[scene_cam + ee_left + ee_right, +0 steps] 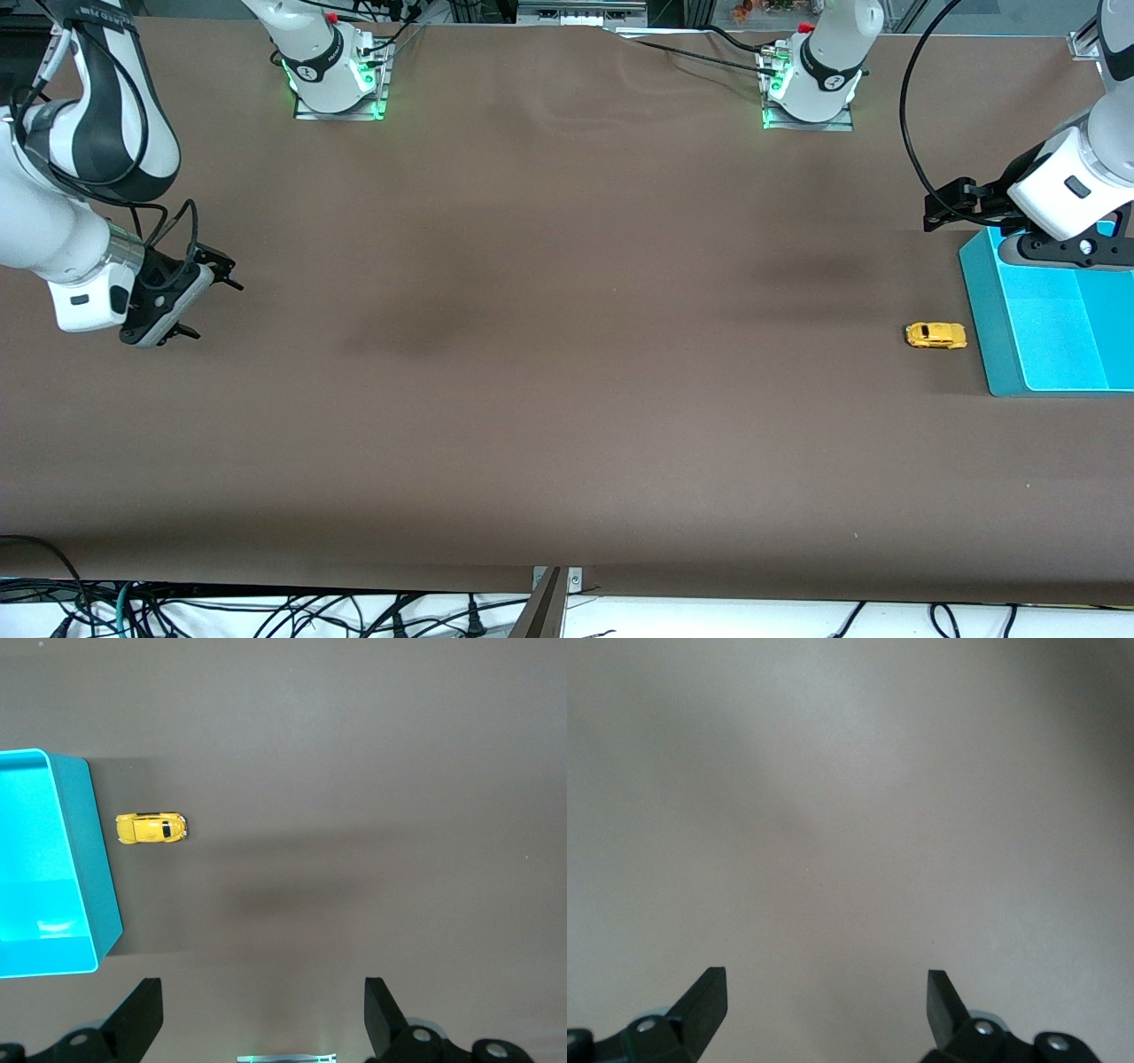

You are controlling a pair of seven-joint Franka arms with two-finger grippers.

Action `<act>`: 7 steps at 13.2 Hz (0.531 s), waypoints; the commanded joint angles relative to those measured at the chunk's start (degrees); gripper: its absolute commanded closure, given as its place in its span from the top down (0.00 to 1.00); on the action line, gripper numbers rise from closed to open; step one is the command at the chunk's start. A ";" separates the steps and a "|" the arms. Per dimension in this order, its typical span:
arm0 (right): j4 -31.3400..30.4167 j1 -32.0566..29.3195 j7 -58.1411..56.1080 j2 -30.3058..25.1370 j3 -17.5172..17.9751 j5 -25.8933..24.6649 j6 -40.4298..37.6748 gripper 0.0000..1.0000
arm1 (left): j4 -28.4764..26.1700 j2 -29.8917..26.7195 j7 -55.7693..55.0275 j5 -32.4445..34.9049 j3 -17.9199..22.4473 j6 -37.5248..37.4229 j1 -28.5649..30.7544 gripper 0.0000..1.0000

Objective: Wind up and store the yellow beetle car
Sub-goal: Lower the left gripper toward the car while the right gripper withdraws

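From the front view, the yellow car (pixel 935 335) sits on the brown desk (pixel 549 372) just beside the teal bin (pixel 992 337), at the left arm's end. The left gripper (pixel 943 213) hangs above the bin's corner and the desk beside it, with nothing in it. The right gripper (pixel 213 297) waits over bare desk at the right arm's end, fingers apart, also without a load.

In the left wrist view, the left gripper (pixel 261 1010) is spread wide, and the car (pixel 151 827) lies near the bin wall (pixel 97 877), apart from it but close. That closeness is the main risk: a finger coming down between car and wall could strike the rim or nudge the car away. The car is tiny and rounded, so an off-center pinch could squirt it out. Winding probably needs its wheels dragged along the desk; too loose a hold could let it slip, and once wound it may roll off if released badly.

The right wrist view shows only the spread right gripper (pixel 827 1005) over bare desk.
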 commanded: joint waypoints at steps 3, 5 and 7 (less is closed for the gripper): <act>5.13 -0.38 15.15 -0.67 1.07 -0.15 -6.49 1.00 | 0.92 5.07 11.36 0.35 0.04 -0.38 0.84 1.00; 6.80 -0.12 20.35 -0.67 1.07 -0.24 -8.08 1.00 | 0.22 7.18 15.93 2.27 -0.04 0.75 1.19 1.00; 7.60 -0.12 26.41 -0.67 1.07 -0.24 -8.70 1.00 | -0.58 8.85 20.32 3.68 0.04 1.90 1.63 1.00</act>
